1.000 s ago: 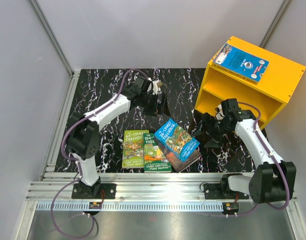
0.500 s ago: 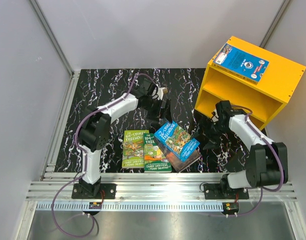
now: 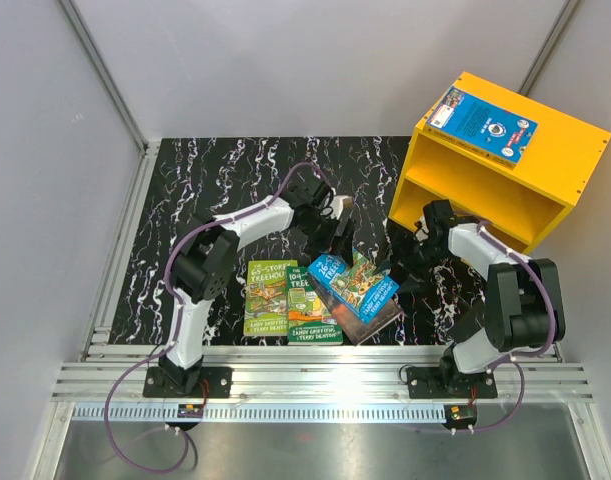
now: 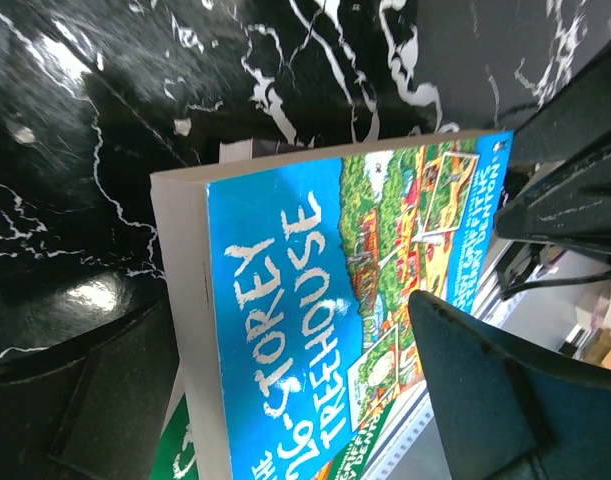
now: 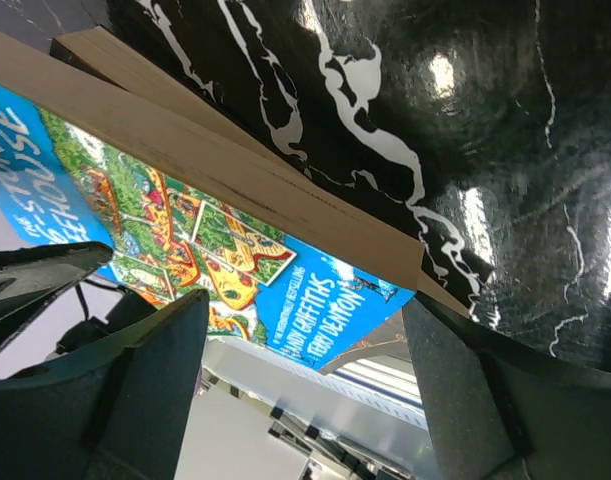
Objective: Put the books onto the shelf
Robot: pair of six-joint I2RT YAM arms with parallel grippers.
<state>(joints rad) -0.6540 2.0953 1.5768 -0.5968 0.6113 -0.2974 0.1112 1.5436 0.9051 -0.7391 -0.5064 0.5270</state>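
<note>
Two grippers flank a blue book that lies askew on top of a small pile on a black marbled table.

The left gripper hangs at the blue book's far corner with its jaws spread wide. From that wrist's camera, the cover reading "26-Storey Treehouse" fills the space between its fingers. Whether either finger touches the cover cannot be told.

The right gripper sits at the blue book's right edge, its jaws also apart. Seen from its own wrist, its fingers stand to either side of the blue book's corner and pale page edge, clamped on nothing.

Two green books lie flat and side by side, just left of the blue book. The one nearer to it is partly tucked under its left edge. A dark book lies beneath the blue book, with a broad strip showing along the near left side.

Beyond the blue book, to its far right and apart from it, stands the yellow shelf, with its open front and single divider board facing the pile. A second blue book lies flat on the shelf's top, well apart from the blue book between the grippers.
</note>
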